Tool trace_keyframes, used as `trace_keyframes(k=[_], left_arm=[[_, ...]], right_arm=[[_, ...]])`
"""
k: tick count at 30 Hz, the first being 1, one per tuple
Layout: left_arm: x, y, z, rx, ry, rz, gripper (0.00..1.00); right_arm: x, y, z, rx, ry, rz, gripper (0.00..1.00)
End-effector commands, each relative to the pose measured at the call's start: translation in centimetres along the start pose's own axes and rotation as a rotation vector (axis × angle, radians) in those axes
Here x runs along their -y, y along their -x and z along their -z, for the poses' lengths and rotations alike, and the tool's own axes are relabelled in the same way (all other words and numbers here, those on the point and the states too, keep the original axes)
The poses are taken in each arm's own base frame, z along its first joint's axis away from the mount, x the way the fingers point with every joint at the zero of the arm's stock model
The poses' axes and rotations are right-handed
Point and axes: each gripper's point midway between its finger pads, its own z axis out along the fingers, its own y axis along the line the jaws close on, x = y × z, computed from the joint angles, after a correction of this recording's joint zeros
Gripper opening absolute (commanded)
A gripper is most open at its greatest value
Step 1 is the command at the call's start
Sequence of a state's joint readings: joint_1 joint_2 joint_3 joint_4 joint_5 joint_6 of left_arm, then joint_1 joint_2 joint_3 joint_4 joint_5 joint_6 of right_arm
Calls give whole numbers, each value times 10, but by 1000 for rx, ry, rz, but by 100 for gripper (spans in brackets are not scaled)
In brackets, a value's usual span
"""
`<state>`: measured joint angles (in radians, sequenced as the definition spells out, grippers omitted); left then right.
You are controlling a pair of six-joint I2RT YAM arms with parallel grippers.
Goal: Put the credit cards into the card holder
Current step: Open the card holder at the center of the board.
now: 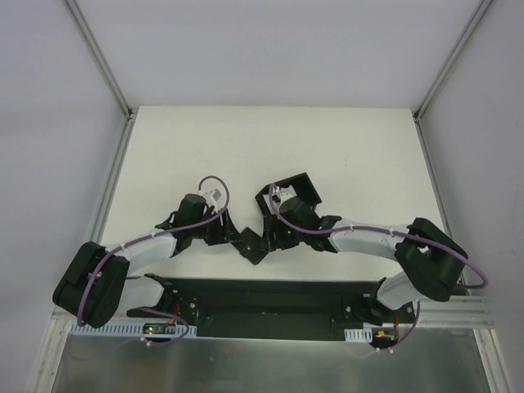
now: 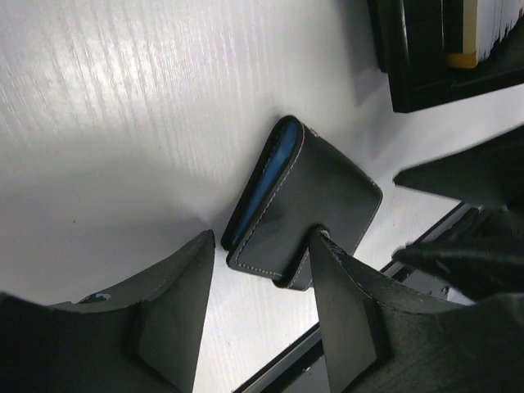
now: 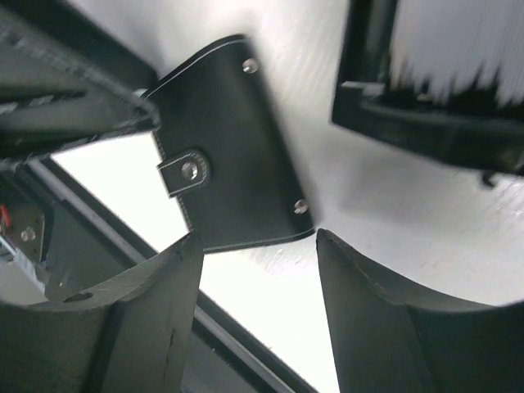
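The card holder (image 2: 315, 196) lies folded shut on the white table, its blue inside showing along one edge. In the right wrist view the card holder (image 3: 233, 155) shows its clasp tab (image 3: 187, 170) snapped down. My left gripper (image 2: 262, 237) is open, and its right fingertip (image 2: 319, 241) touches the holder's near edge at the tab. From the opposite side, my right gripper (image 3: 256, 237) is open with its tips just short of the holder's edge. Pale credit cards (image 2: 491, 24) stand in the black tray (image 2: 426, 90). From above, both grippers meet at the holder (image 1: 250, 246).
The black walled tray (image 1: 299, 190) sits just beyond the right gripper, its corner (image 3: 385, 115) close to the holder. The black base rail (image 1: 270, 299) runs along the near table edge, right behind both grippers. White table stretches toward the far wall.
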<state>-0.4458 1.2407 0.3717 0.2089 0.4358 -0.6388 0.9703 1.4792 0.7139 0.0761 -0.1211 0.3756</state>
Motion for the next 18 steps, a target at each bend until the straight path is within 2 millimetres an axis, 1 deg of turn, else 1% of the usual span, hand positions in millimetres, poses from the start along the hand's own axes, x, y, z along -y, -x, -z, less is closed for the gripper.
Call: trace_keyframes(k=[1, 3, 5, 6, 8, 10, 12, 14, 15, 18], left_arm=[[-12, -13, 6, -8, 38, -11, 50], [-12, -11, 6, 0, 43, -16, 52], [-11, -7, 6, 3, 41, -48, 55], [-11, -2, 6, 16, 53, -78, 57], [-10, 14, 9, 67, 86, -115, 61], [-2, 32, 10, 120, 79, -165, 65], [7, 43, 7, 122, 61, -208, 65], [14, 45, 0, 85, 27, -237, 65], [14, 43, -4, 59, 19, -238, 65], [14, 28, -17, -29, -24, -197, 62]], right_arm=[[-1, 18, -8, 3, 2, 1, 63], [-2, 22, -8, 15, -6, -14, 63], [0, 19, -4, 22, -18, -58, 63], [2, 16, -2, 11, -30, -89, 63], [-3, 8, 4, 6, -7, -128, 64], [-4, 0, 7, 10, -22, -177, 66], [-7, -9, 7, -18, -22, -231, 66], [-10, -13, 3, -18, -1, -275, 66], [-13, -11, -1, -9, 21, -294, 66], [-19, -7, -11, -13, 35, -325, 65]])
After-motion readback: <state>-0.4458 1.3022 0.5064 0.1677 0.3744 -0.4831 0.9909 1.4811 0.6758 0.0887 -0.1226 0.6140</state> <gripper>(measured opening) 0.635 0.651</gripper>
